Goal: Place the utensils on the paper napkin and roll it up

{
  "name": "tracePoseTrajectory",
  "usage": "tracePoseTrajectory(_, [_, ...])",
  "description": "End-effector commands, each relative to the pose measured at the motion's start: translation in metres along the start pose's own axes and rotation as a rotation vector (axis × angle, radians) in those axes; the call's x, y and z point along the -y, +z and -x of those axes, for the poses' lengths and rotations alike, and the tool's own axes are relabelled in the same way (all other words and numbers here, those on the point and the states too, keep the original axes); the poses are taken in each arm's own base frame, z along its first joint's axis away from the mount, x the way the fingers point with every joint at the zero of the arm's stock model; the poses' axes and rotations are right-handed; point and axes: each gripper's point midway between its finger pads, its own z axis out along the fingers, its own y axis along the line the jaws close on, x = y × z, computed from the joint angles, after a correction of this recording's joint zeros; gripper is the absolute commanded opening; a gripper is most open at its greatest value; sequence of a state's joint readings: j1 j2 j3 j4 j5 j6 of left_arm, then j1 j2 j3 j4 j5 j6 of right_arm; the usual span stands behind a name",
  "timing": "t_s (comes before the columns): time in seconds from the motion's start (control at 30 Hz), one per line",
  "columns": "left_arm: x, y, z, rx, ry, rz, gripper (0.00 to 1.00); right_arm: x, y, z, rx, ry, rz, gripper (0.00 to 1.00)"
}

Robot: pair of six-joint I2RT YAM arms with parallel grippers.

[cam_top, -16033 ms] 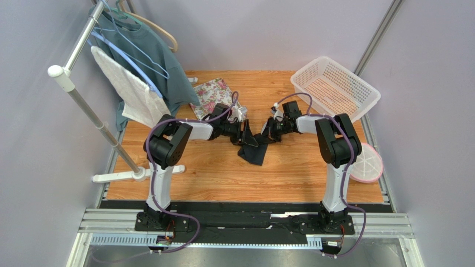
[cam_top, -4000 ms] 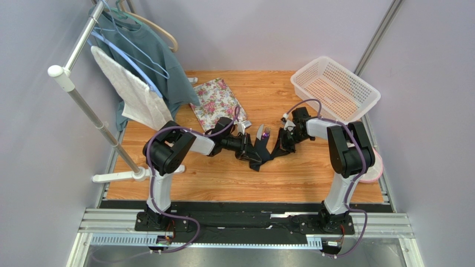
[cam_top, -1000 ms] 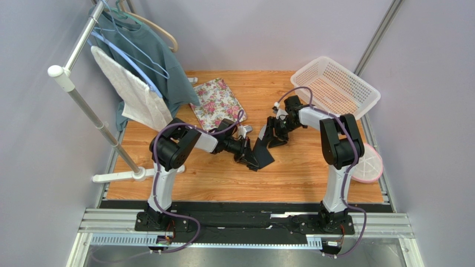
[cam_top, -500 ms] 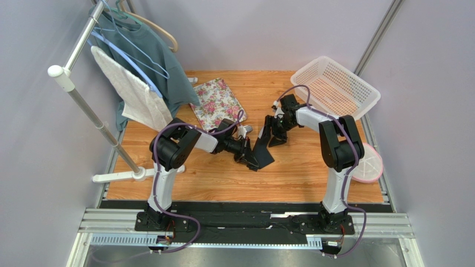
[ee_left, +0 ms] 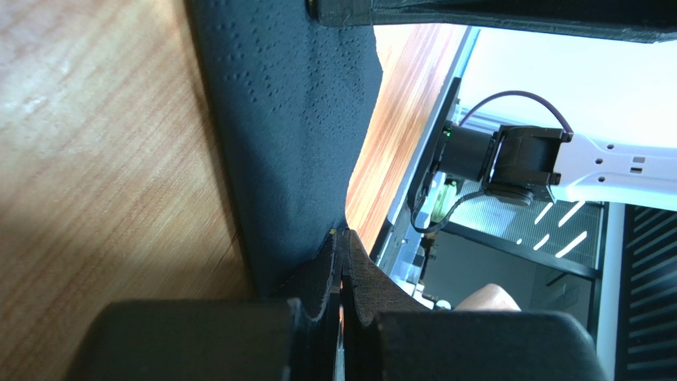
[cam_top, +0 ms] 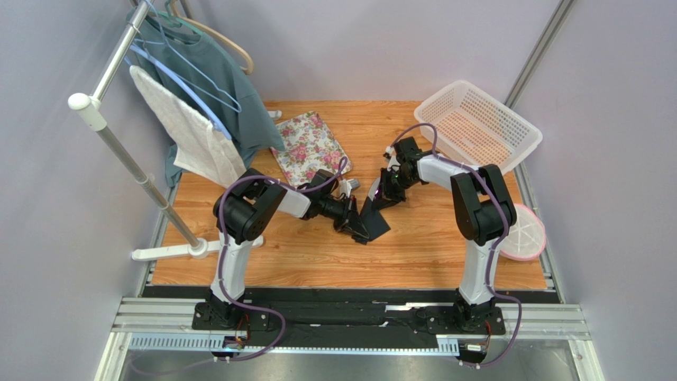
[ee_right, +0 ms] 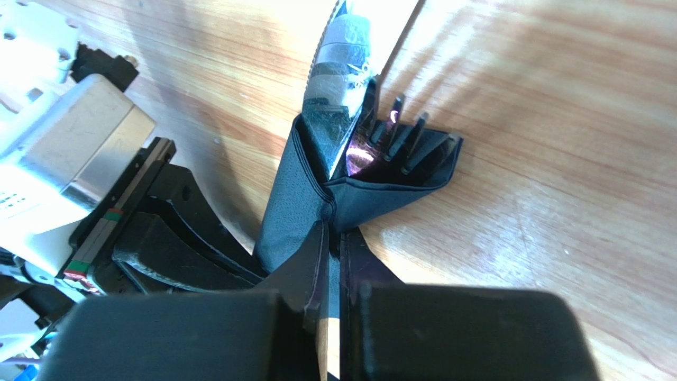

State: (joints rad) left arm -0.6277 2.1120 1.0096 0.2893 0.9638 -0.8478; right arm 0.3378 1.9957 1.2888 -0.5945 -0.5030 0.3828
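Looking down from the top camera: reaching both arms inward over the light wooden table (cam_top: 318,254). Pinching the thin black paper napkin (cam_top: 377,222) from the left with the left gripper (cam_top: 355,224) and from the far side with the right gripper (cam_top: 381,198). Finding that napkin at mid-table, folded into a narrow dark wedge between the two grippers and resting on the wood. Spotting a pink-flowered rectangular tray (cam_top: 306,143) just behind the left arm, a white perforated plastic basket (cam_top: 477,123) at the far right corner, and a teal shirt (cam_top: 214,71) with a white towel (cam_top: 187,127) hanging on the rack at left. Not making out the utensils from up here.

Switching to the left wrist camera: clamping hard on the napkin's edge, fingers (ee_left: 318,278) pressed together with barely a slit between them. Seeing the dimpled black sheet running away from the tips across the wood.

Over to the right wrist camera: squeezing the right gripper's jaws shut on a gathered fold of the napkin. Peering into the open end of the wrap and catching the slim purple fork (ee_right: 364,151), tines poking out, touching the pale grey knife (ee_right: 338,55), whose blade is sticking well past the paper onto the table. Glimpsing the left gripper's black fingers low at left, just beside the napkin's long side.
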Motion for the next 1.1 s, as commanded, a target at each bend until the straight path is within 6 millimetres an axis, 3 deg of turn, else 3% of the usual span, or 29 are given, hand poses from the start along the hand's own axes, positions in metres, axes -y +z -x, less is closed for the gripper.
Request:
tracePoseTrajectory(0.0, [-0.028,0.003,0.003,0.045,-0.004,0.101,0.03,0.035,0.027,-0.022,-0.065,-0.028,-0.08,0.0])
tracePoseTrajectory(0.13, [-0.005,-0.005,0.014,0.078,0.056,0.061,0.25,0.035,0.027,-0.019,-0.06,-0.035,-0.036,0.0])
tracePoseTrajectory(0.27, [0.028,-0.023,0.024,0.124,0.146,0.023,0.4,0.019,0.016,-0.005,-0.01,-0.045,0.081,0.0])
tracePoseTrajectory(0.3, [0.043,-0.032,0.024,0.136,0.175,0.014,0.46,0.011,0.012,-0.003,-0.004,-0.052,0.124,0.0])
tracePoseTrajectory(0.37, [0.053,-0.043,0.026,0.149,0.226,0.017,0.53,0.0,0.001,0.005,0.036,-0.078,0.168,0.0])
tracePoseTrajectory(0.47, [0.066,-0.066,0.028,0.169,0.287,0.055,0.76,-0.016,-0.012,0.011,0.068,-0.106,0.244,0.0])
tracePoseTrajectory(0.5, [0.07,-0.077,0.023,0.165,0.284,0.077,0.89,-0.019,-0.015,0.011,0.073,-0.109,0.261,0.0])
tracePoseTrajectory(0.57, [0.071,-0.094,0.031,0.202,0.355,0.121,0.91,-0.025,-0.022,0.015,0.106,-0.134,0.277,0.0])
tracePoseTrajectory(0.6, [0.077,-0.104,0.031,0.218,0.38,0.142,0.99,-0.026,-0.022,0.014,0.107,-0.142,0.284,0.0])
tracePoseTrajectory(0.8, [0.088,-0.141,0.037,0.247,0.534,0.267,0.99,-0.035,-0.033,0.014,0.132,-0.169,0.318,0.0])
tracePoseTrajectory(1.07, [0.098,-0.165,0.044,0.329,0.606,0.362,0.99,-0.043,-0.046,0.018,0.166,-0.205,0.338,0.0])
